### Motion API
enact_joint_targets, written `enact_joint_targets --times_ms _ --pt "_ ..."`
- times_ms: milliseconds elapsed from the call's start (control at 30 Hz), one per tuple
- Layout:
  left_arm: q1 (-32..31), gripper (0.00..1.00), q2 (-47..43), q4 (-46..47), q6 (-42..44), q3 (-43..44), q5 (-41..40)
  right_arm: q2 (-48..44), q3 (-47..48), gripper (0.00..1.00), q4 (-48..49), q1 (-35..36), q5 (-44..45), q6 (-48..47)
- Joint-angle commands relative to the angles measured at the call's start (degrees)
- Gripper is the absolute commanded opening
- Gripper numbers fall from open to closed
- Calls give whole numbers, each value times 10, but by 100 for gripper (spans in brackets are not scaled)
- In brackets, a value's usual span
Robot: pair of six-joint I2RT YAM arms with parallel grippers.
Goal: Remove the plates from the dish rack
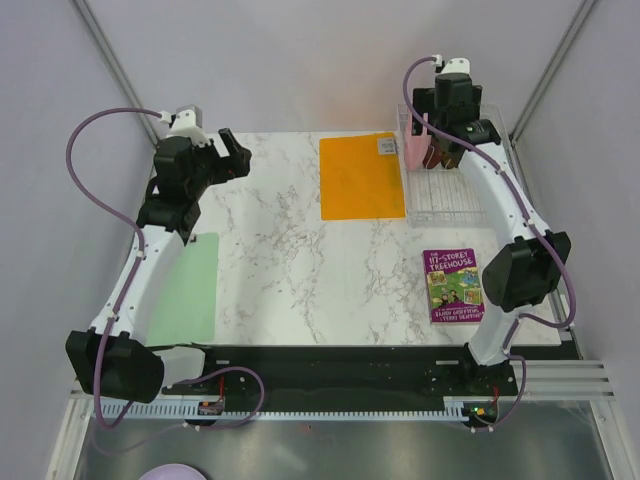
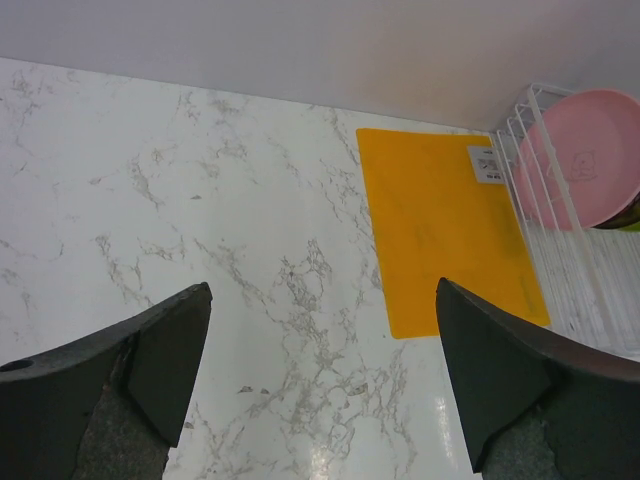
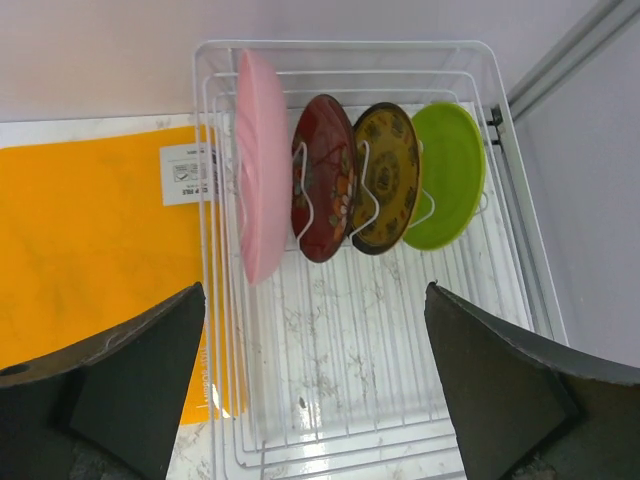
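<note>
The clear dish rack (image 3: 515,230) stands at the table's back right (image 1: 445,205). In the right wrist view several plates stand upright in it: pink (image 3: 262,170), dark red speckled (image 3: 322,180), yellow patterned (image 3: 388,175), lime green (image 3: 448,172). My right gripper (image 3: 315,385) is open and empty, above the rack's bare near half; from above it sits over the plates (image 1: 447,150). My left gripper (image 2: 322,375) is open and empty above the marble, far left of the rack (image 1: 228,158). The pink plate (image 2: 590,155) shows in the left wrist view.
A flat orange mat (image 1: 362,175) lies just left of the rack. A pale green mat (image 1: 188,285) lies at the left, a book (image 1: 453,285) at the right front. A lilac plate (image 1: 172,472) sits below the table edge. Walls close in behind the rack.
</note>
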Motion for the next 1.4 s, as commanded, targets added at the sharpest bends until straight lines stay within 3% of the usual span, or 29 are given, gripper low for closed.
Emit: enact_joint_targets --times_ms 0,333,567,967,1167,1300,1367 --pt "3 100 -4 25 -16 20 6 -13 33 98 26 21 -4 -42" --pt "5 100 71 14 23 83 8 122 212 98 -28 23 56 -45" --pt "5 100 86 17 11 73 -2 188 228 98 -19 23 118 -53" --pt "5 100 128 26 18 44 -12 281 245 78 61 22 175 -104" --pt "5 100 141 32 11 35 -15 293 233 51 66 23 170 -101" --pt "5 100 145 34 6 32 -17 289 228 18 79 28 170 -115" --pt "5 100 145 33 3 30 -19 287 232 13 94 37 188 -138"
